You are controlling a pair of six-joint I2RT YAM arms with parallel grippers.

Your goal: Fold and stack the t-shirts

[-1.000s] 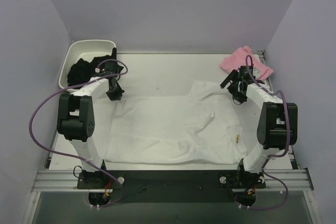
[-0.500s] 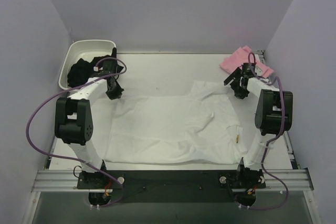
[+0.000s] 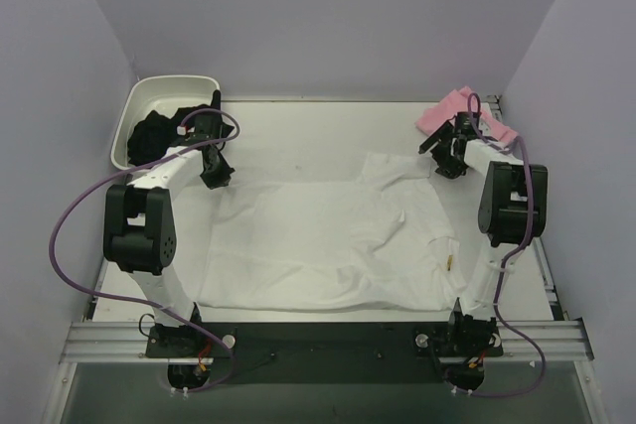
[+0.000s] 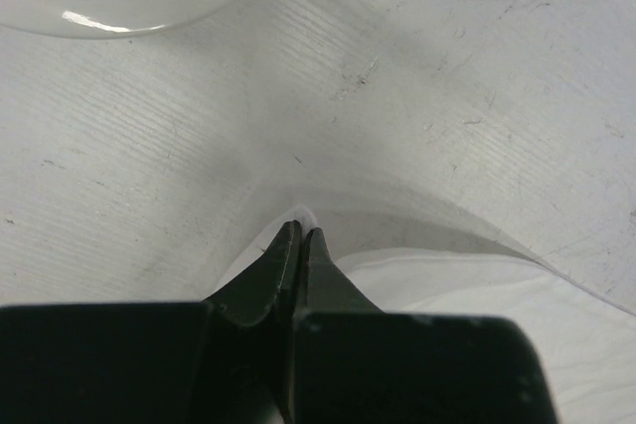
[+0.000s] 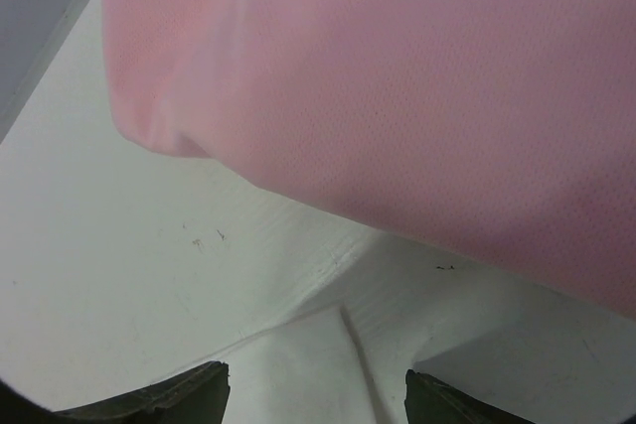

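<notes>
White t-shirt (image 3: 318, 245) lies spread flat mid-table. Left gripper (image 4: 301, 237) is pinched tight on its far-left corner. Right gripper (image 5: 313, 389) hangs over the far-right corner, jaws apart and holding nothing, with the pink t-shirt (image 5: 397, 96) bunched just beyond.

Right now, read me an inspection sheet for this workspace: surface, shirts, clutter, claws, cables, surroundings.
Surface: white table, lightly scuffed.
Job's things: white t-shirt spread out, wrinkled; pink t-shirt bunched at the far right corner.
Clutter: white tub far left, dark cloth inside.
Claws: left claw shut on the white t-shirt's edge; right claw open, beside the pink t-shirt.
Cables: purple cables loop off both arms.
Surroundings: lavender walls on three sides.
</notes>
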